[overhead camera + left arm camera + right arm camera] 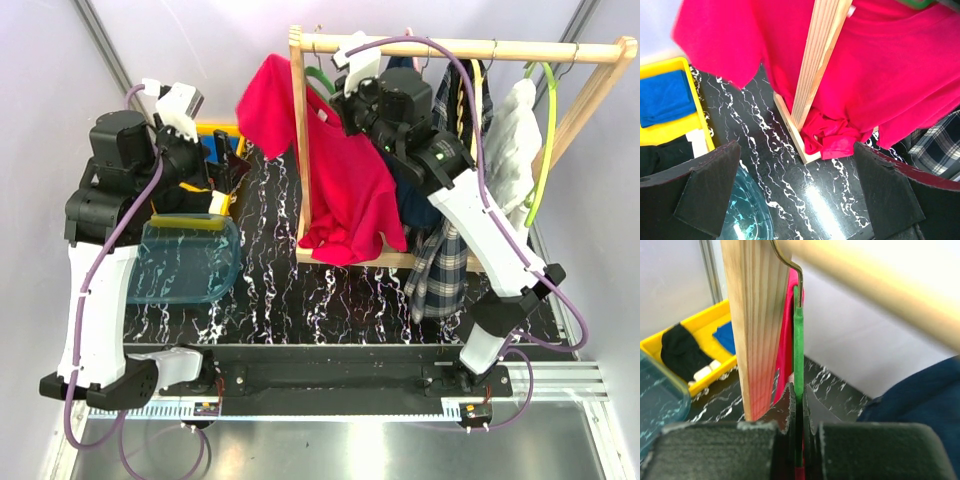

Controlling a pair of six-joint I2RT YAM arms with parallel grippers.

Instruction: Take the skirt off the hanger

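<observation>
The plaid skirt [440, 265] hangs from the wooden rail [520, 48] at the right, mostly behind my right arm, and its hem reaches below the rack's base. A corner of the skirt [935, 140] shows in the left wrist view. A thin pale yellow strip of the hanger [476, 100] shows among dark garments in the top view. My right gripper [799, 395] is shut on the green hanger [798, 340] that carries the red shirt [345, 180], just beside the rack's left post [752, 325]. My left gripper [800, 195] hangs open over the table, left of the rack.
A white garment [512, 140] on a lime hanger [548, 130] hangs at the rail's right end. A navy garment [920, 405] is beside my right gripper. A clear blue-green tub [185, 260] and a yellow tray [670, 120] with cloths sit at the left.
</observation>
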